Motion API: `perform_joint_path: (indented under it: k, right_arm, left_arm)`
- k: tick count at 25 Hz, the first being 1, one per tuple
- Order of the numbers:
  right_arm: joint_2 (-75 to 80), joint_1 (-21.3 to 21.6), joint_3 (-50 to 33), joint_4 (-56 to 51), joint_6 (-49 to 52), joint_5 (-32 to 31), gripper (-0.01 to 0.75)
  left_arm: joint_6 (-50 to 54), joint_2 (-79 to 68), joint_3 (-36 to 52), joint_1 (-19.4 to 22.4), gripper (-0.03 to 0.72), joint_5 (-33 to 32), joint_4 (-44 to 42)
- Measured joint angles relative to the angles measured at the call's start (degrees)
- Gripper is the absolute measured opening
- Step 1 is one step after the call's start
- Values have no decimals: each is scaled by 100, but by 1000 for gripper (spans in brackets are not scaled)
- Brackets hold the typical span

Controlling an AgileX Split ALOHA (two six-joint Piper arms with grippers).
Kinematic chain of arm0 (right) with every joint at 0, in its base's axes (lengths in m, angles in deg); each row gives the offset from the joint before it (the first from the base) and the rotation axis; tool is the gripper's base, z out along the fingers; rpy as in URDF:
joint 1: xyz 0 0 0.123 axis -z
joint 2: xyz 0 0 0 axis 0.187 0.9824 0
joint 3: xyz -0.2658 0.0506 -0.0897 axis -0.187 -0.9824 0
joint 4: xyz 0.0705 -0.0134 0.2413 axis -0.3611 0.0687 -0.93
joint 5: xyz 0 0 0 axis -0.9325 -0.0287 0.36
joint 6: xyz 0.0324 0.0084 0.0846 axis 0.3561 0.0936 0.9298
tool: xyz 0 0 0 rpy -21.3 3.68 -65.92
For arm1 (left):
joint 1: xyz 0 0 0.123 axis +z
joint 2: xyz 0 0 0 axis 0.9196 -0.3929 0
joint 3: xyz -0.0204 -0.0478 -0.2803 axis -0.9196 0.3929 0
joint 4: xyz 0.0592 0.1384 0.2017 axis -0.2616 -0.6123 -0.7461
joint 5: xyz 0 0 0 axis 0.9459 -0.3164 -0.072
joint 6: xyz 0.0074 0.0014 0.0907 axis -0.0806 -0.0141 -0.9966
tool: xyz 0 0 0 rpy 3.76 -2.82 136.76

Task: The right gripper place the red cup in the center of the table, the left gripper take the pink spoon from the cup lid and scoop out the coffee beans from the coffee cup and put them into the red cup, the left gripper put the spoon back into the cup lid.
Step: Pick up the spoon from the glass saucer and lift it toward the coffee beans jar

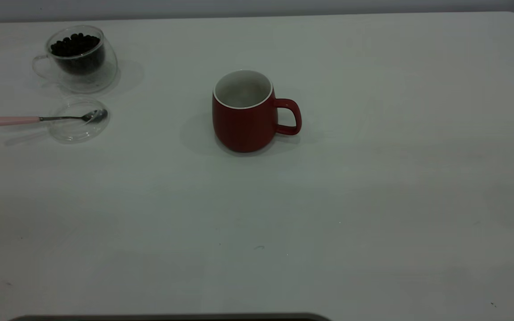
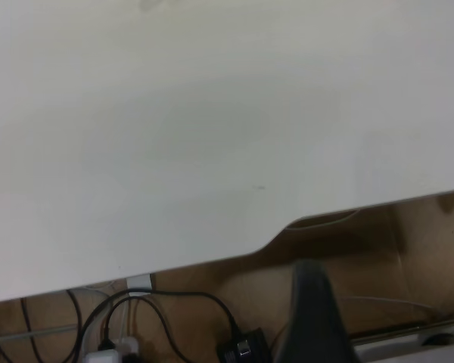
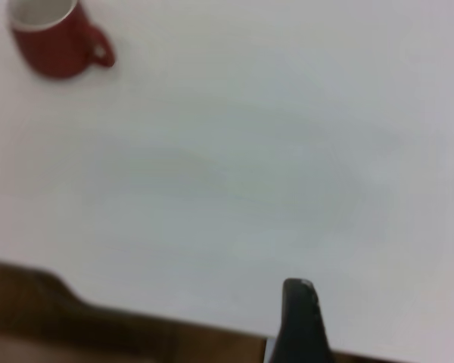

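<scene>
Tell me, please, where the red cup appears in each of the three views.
Exterior view: the red cup stands upright near the middle, handle toward the right arm's side.
Left wrist view: not in it.
Right wrist view: the cup is far off, in a corner.
Shared landmark: the white table.

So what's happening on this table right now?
Nothing is being handled at this moment. The red cup stands empty near the middle of the table. At the far left, the coffee cup holds coffee beans, and the pink spoon lies with its bowl in the cup lid, handle sticking out. Both arms are back at the table's edge: one finger of the left gripper and one of the right gripper show.
</scene>
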Motion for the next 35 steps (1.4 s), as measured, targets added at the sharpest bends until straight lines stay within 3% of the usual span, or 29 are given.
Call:
perform_joint_path:
  k: [6, 13, 18, 35]
  right_arm:
    - [-268, 368, 0, 21, 0, 6, 593]
    - [-297, 368, -49, 113, 0, 262, 592]
    - [-297, 368, -533, 57, 0, 635, 592]
    - [-521, 368, -681, 73, 0, 640, 591]
  left_arm:
    - [0, 0, 0, 0, 575, 0, 0]
    - [0, 0, 0, 0, 575, 0, 0]
    - [0, 0, 0, 0, 575, 0, 0]
    - [6, 0, 0, 0, 575, 0, 0]
